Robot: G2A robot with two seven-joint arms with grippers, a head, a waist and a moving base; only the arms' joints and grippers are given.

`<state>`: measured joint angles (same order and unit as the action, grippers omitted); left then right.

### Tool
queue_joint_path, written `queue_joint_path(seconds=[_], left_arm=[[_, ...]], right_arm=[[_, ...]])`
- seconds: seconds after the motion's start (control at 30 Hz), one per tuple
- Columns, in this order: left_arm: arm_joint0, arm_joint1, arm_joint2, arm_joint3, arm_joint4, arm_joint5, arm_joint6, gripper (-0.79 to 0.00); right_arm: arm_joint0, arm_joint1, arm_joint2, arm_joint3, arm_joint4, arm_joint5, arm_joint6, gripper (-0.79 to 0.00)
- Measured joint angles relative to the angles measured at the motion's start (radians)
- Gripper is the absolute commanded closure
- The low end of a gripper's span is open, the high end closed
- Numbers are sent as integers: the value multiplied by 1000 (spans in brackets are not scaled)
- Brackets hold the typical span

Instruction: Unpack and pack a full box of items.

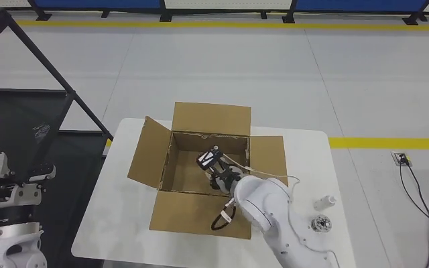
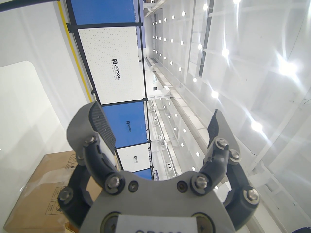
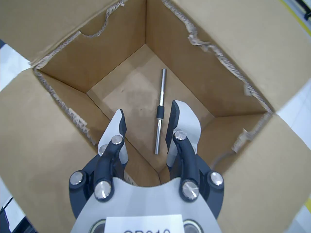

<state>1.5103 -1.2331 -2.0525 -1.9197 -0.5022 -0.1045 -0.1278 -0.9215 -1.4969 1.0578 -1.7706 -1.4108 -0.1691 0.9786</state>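
Open cardboard box (image 1: 211, 119) on the white bench (image 1: 127, 221), flaps folded outward. A metal rod (image 3: 161, 103) with a black collar lies on the box floor. Right gripper (image 3: 148, 109): above the rod at the box mouth, fingers spread. Left gripper (image 2: 154, 109): off the bench's left edge, fingers spread. A small white bottle (image 1: 326, 202) stands outside the box.

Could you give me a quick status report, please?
Right gripper over box, jaws open. Left gripper aimed upward, jaws open, empty. Metal rod on box floor, unobstructed.
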Motion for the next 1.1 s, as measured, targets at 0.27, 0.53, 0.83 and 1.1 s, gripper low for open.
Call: queue_joint_path(seconds=[0.27,0.53,0.83,1.1], left_arm=[[0,0,0,0,0,0,0,-785],[0,0,0,0,0,0,0,-785],[0,0,0,0,0,0,0,-785],[0,0,0,0,0,0,0,-785]], right_arm=[[-293,49,269,-382,-52,-25,1,-785],[-621,77,609,-535,29,-52,-64,-785],[-756,89,827,-339,161,-51,-138,-785],[-642,109,851,-63,235,-125,-153,-730]])
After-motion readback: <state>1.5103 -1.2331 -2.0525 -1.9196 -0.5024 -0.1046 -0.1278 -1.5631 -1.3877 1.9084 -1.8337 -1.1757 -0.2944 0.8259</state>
